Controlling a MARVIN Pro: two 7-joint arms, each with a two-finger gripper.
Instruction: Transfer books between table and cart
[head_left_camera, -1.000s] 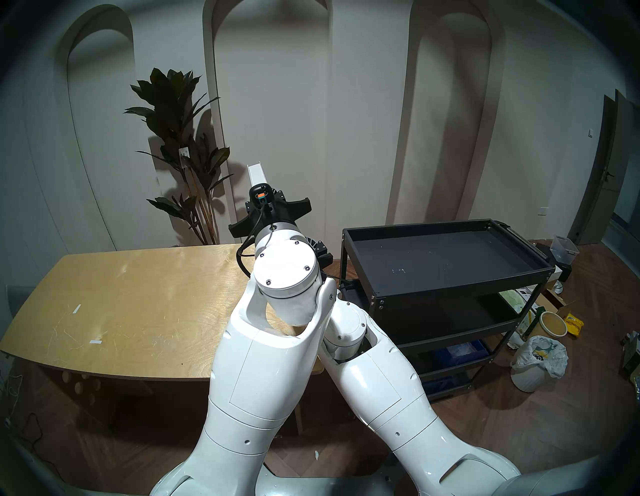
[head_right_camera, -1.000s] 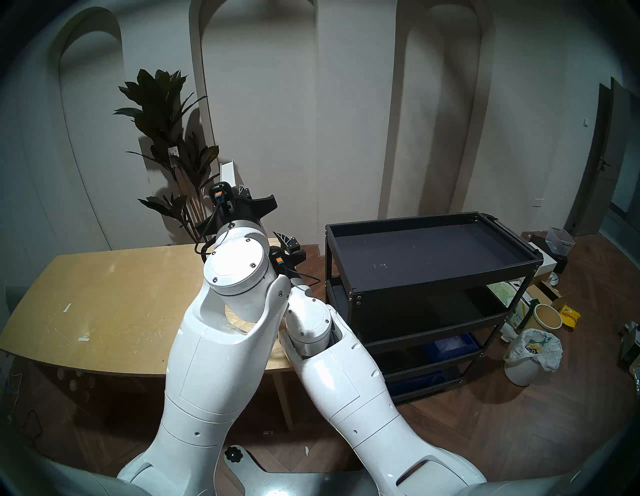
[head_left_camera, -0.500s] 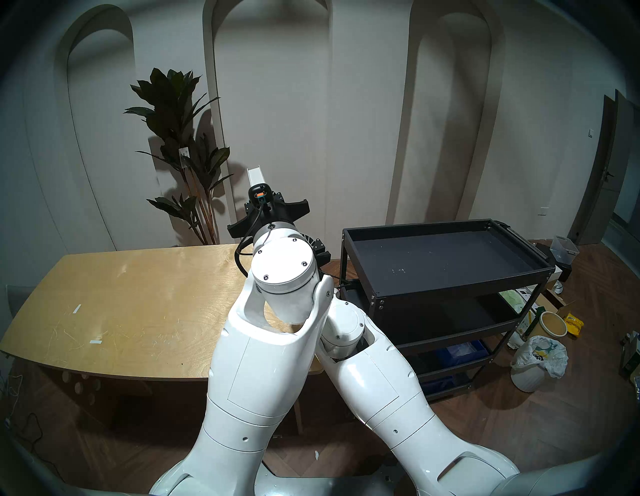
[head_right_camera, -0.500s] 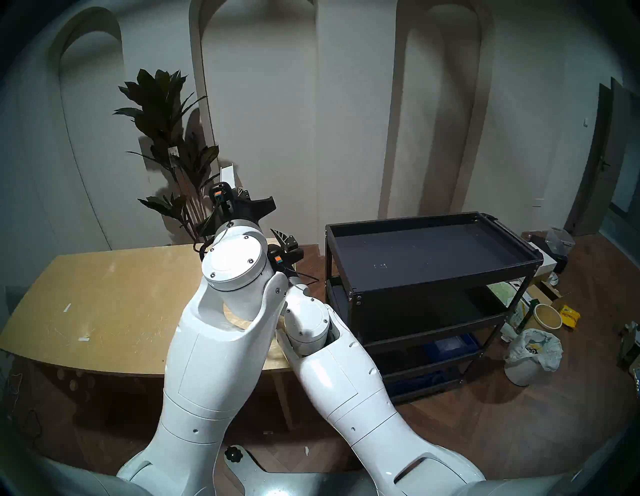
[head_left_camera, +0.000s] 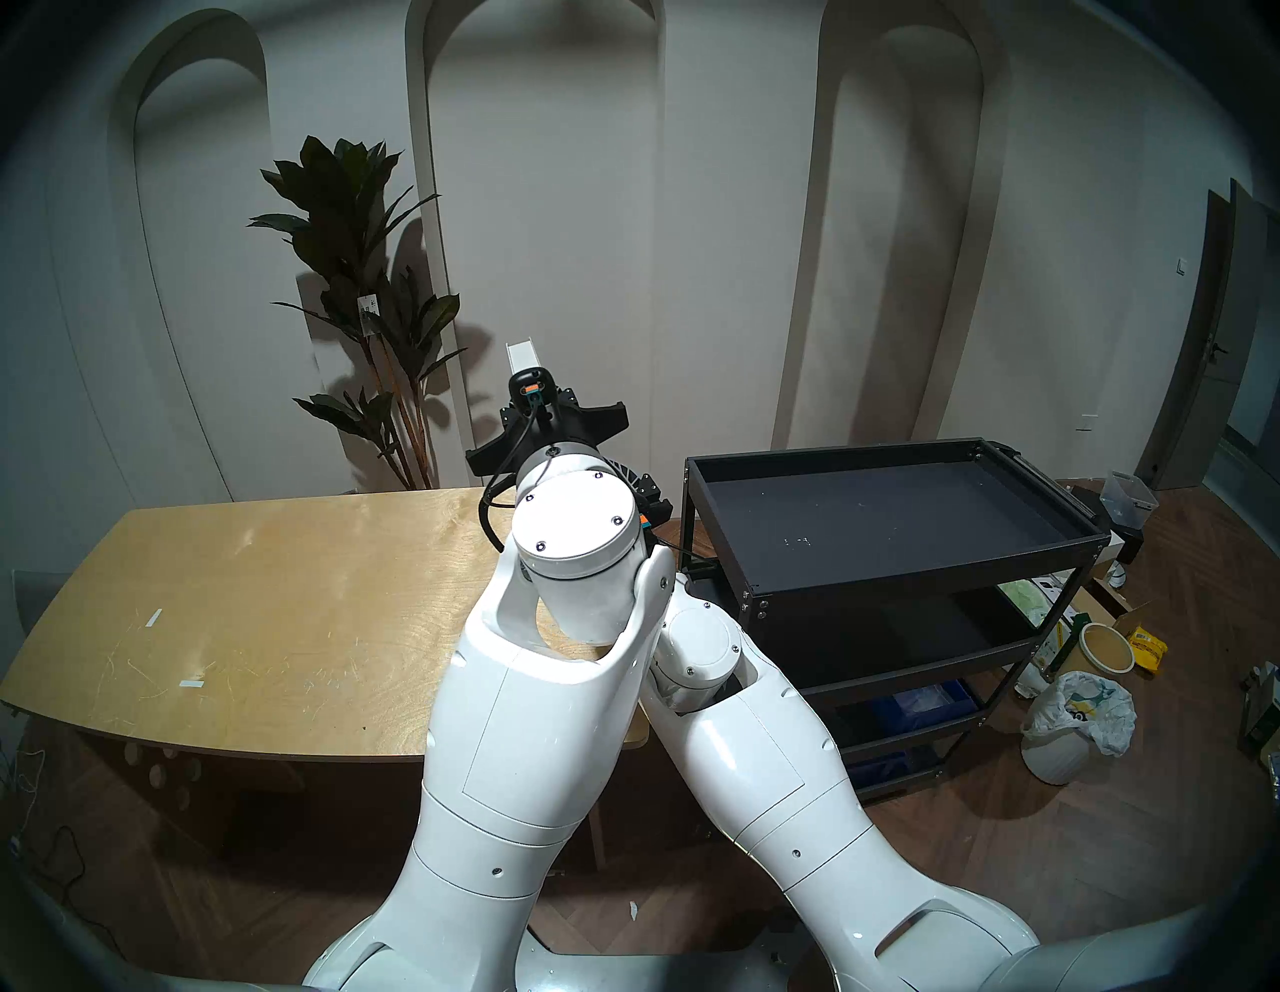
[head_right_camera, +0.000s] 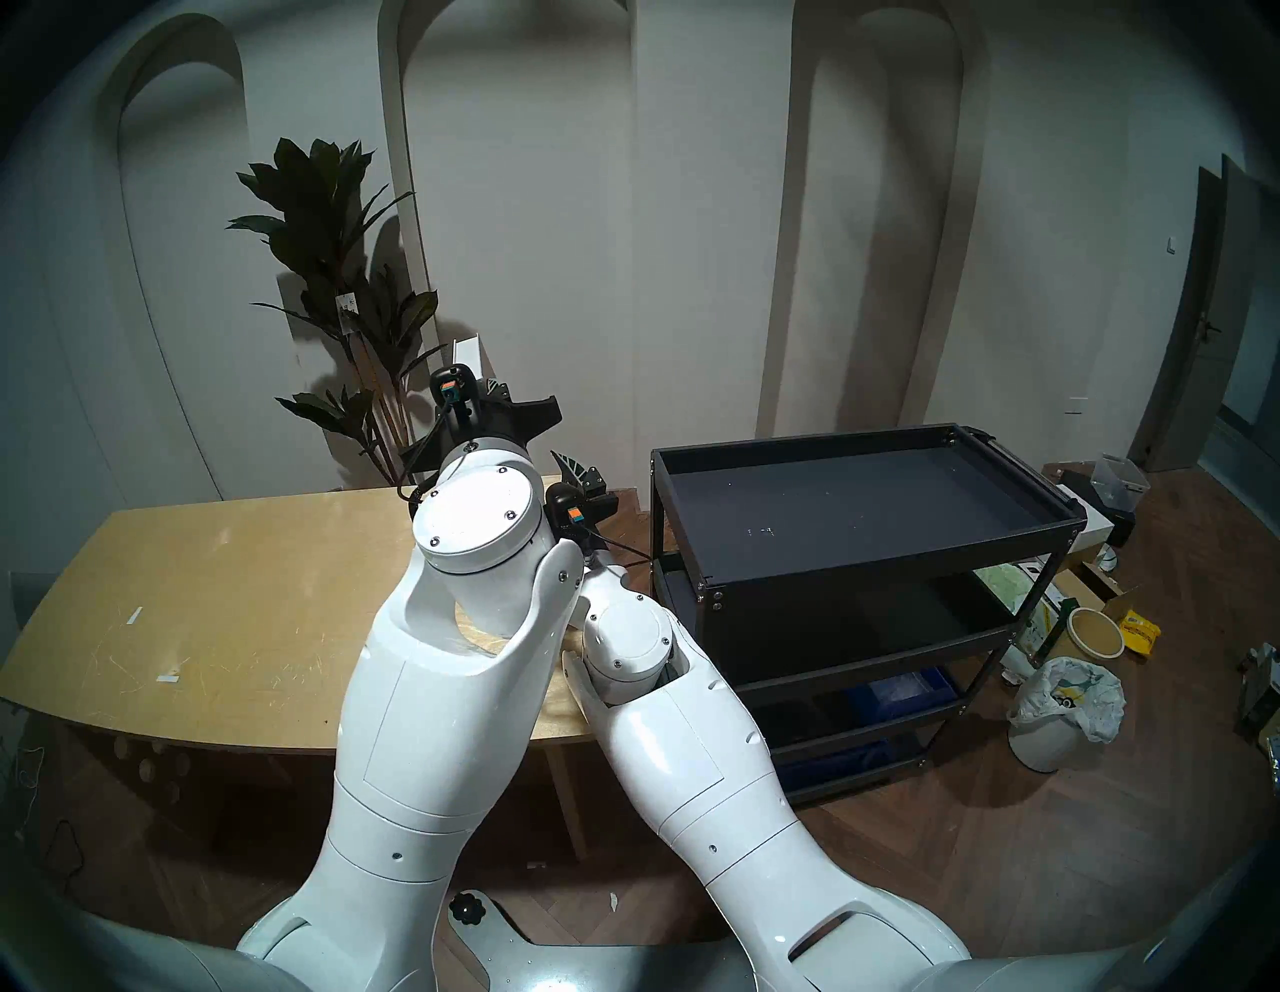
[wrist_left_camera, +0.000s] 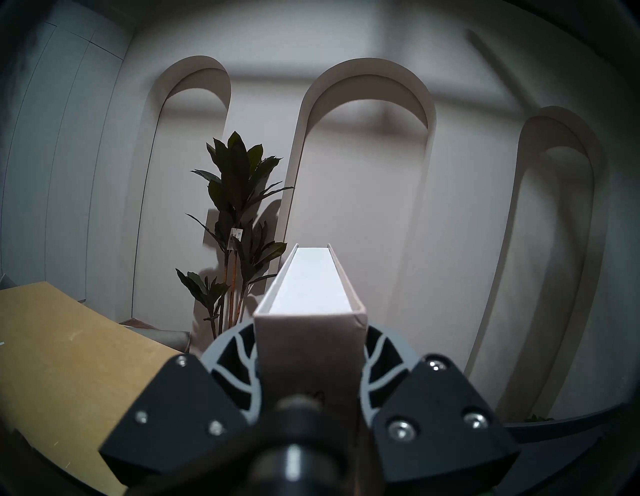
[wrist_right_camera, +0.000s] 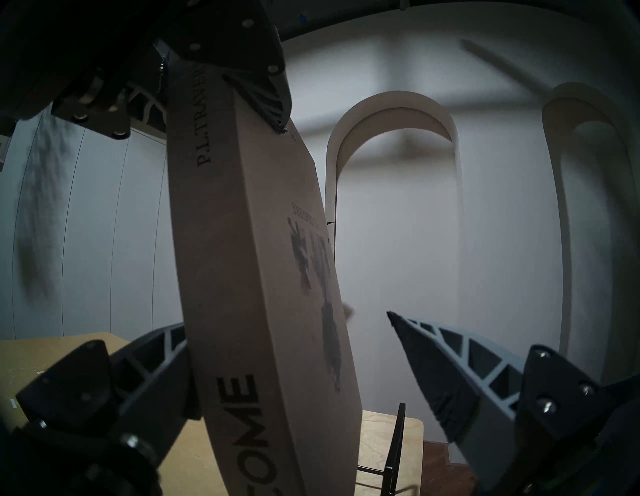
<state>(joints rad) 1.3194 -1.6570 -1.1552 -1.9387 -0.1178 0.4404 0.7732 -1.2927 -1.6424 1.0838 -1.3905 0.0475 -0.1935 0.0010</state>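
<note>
- A dim room with arched niches in a pale wall and a tall leafy plant (head_left_camera: 360, 305) in the corner; a plywood bench (head_left_camera: 263, 609) stands on the left and a black three-shelf cart (head_left_camera: 893, 554) just beside it on the right.
- The book (wrist_left_camera: 310, 311), thick, white and hardbacked, is in the air above the far right end of the bench, near the cart, held upright and slightly tilted, touching neither.
- The left pincer (wrist_left_camera: 310, 374) is pinching the book by one end, a finger pressed flat on each cover.
- The right pincer (wrist_right_camera: 294, 374) is spread around the lower part of the book: one finger (wrist_right_camera: 152, 360) sits at the cover on its side, the other finger (wrist_right_camera: 446, 374) stands clear of the printed cover.
- The cart's top shelf shows nothing on it but a few pale specks.
- The book looks stiff and fairly heavy for a one-ended hold; the smooth covers could slip or pivot.
- I'd judge the safest hold is across both covers near the middle, squeezing the boards rather than the page edges, with the second pincer steadying the free end before it goes to the cart.
</note>
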